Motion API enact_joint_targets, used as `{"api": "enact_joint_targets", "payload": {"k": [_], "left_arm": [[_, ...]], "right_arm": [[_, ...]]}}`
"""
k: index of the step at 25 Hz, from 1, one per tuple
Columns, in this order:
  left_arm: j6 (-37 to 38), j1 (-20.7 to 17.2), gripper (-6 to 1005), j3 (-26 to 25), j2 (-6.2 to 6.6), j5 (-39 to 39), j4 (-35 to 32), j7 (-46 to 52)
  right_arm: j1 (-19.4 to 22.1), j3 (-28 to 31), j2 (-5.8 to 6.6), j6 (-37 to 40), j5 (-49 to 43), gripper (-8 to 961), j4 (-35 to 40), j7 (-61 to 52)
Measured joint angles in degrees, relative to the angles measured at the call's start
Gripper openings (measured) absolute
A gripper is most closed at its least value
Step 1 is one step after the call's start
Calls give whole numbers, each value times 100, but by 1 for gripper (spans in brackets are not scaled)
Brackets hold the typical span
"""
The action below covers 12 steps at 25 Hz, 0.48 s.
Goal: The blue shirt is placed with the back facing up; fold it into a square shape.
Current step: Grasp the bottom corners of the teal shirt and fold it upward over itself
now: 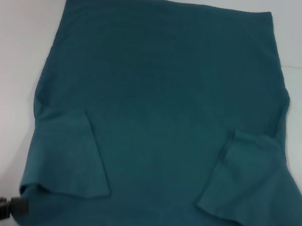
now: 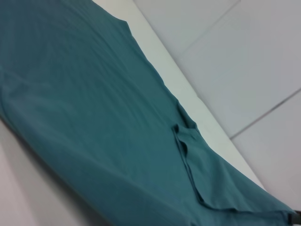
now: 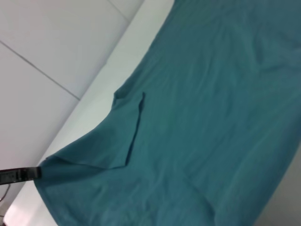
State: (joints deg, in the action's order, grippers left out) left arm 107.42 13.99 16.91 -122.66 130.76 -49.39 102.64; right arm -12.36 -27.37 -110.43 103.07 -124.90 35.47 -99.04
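Note:
The blue shirt (image 1: 160,91) lies spread flat on the white table (image 1: 14,41), plain side up. Both short sleeves are folded inward, the left sleeve (image 1: 73,158) and the right sleeve (image 1: 254,185) resting on the body. My left gripper (image 1: 12,206) sits at the near left corner, shut on the shirt's edge, which rises slightly there. The right wrist view shows that same left gripper (image 3: 21,174) with the shirt (image 3: 216,94) drawn to a point at it. A dark sliver of my right gripper (image 2: 296,217) touches the near right corner of the shirt (image 2: 94,108).
White tabletop borders the shirt on the left, right and far sides. Beyond the table edge, pale panelled walls show in both wrist views.

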Motion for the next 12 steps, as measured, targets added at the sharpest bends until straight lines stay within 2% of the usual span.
{"api": "enact_joint_targets", "payload": {"k": [6, 12], "left_arm": [[403, -171, 41, -11, -44, 218, -6, -48], [454, -215, 42, -65, -62, 288, -9, -62]], "right_arm": [[145, 53, 44, 313, -48, 35, 6, 276], [150, 223, 55, 449, -78, 36, 0, 442]]}}
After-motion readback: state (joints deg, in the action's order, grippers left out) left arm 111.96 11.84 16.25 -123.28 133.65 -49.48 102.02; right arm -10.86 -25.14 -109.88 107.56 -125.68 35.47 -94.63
